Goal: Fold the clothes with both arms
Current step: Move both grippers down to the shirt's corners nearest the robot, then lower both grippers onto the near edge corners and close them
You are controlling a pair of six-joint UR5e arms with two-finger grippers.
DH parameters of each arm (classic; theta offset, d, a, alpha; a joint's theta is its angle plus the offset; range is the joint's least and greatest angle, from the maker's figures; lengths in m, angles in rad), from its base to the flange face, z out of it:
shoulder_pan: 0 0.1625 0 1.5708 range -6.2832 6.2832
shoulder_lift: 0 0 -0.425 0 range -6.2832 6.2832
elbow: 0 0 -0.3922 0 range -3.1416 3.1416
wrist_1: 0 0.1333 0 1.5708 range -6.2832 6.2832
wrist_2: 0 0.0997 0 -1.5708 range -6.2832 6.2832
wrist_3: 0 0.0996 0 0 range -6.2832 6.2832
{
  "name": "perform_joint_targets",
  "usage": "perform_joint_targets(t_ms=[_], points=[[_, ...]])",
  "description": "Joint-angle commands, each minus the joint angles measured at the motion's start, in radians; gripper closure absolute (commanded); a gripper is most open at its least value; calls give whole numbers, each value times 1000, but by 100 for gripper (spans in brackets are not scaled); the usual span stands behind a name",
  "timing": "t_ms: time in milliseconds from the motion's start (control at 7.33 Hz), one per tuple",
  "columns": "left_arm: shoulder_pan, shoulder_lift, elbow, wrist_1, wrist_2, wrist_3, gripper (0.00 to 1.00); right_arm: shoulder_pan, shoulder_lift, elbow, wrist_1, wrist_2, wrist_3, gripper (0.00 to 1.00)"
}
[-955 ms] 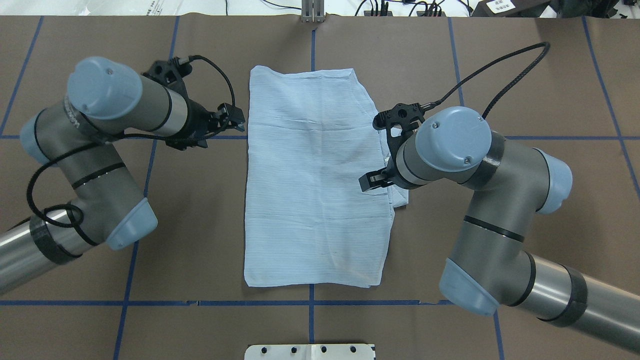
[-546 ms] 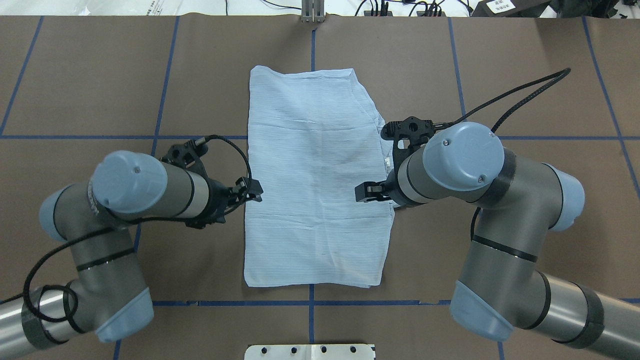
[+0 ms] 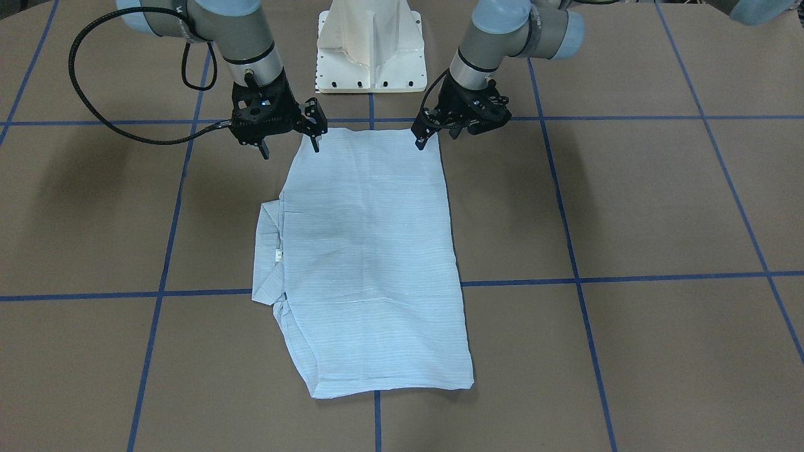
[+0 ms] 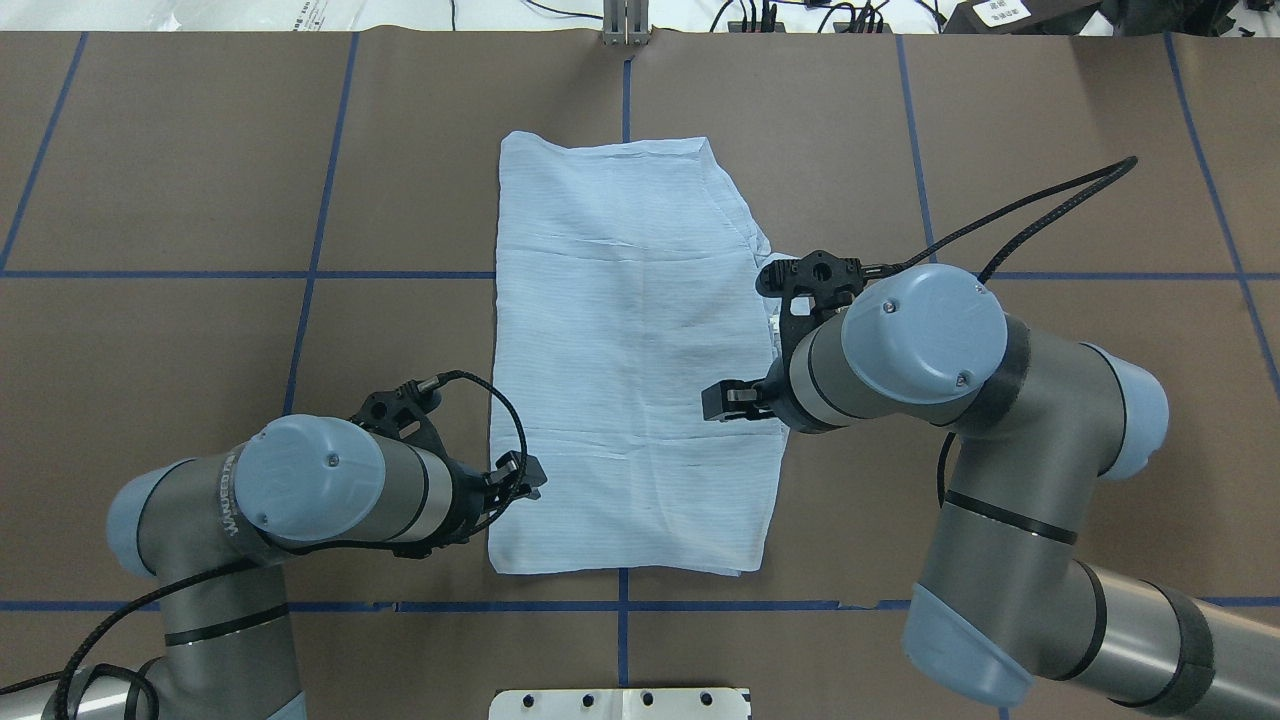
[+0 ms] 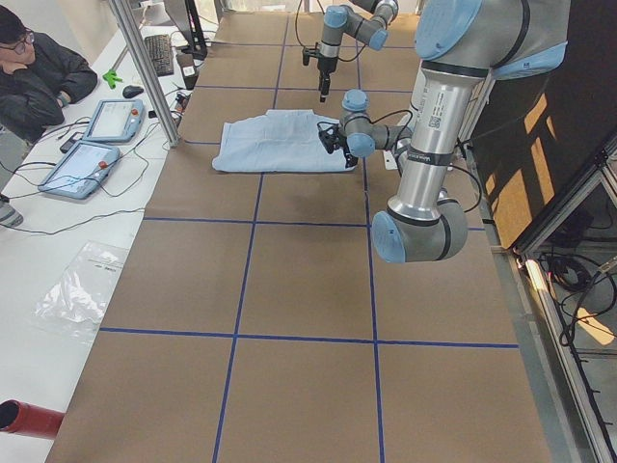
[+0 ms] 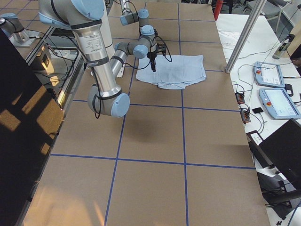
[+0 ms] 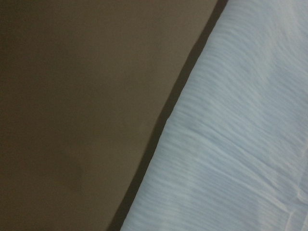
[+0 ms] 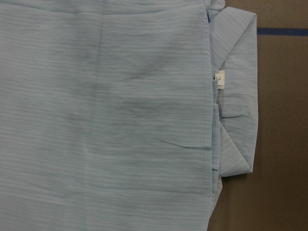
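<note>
On the brown table [image 3: 628, 207] the folded blue shirt [image 3: 370, 251] is laid flat in the middle, its neck label [image 8: 219, 78] cannot be read, the right gripper [image 3: 290, 149] is held wide open and empty, and the left gripper [image 3: 427, 133] is still open.

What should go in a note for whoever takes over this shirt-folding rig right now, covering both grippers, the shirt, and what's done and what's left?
Left gripper: low by the shirt's robot-side left corner, holding nothing; it is still open.
Right gripper: open and empty, above the right edge, near the collar.
Shirt: flat on the table as a long rectangle, with no sleeves showing. Its collar and neck label poke out at the right edge.
Done: side folds.
Left: probably grasp both robot-side corners and fold across toward the far edge.
</note>
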Motion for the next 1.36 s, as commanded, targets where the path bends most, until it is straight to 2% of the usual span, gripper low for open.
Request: perform_joint_targets(t_ms=[0,136,409,546,682,955,1092,1228], points=[[46,-9,20,11,31,-7,17,-3,-13,14,0,0,0,0],[46,-9,23,11,31,-7,22,-1,-13,15,0,0,0,0],[46,-9,28,13,33,-7,40,-1,-16,17,0,0,0,0],[45,-9,28,13,33,-7,46,-1,-16,20,0,0,0,0],[43,-9,28,13,33,-7,56,0,-16,20,-2,0,0,0],[43,-9,26,13,33,-7,90,0,-22,20,0,0,0,0],[40,-9,17,13,31,-7,100,0,-28,21,0,0,0,0],[31,-9,9,14,28,-4,100,-3,-30,21,-2,0,6,0]])
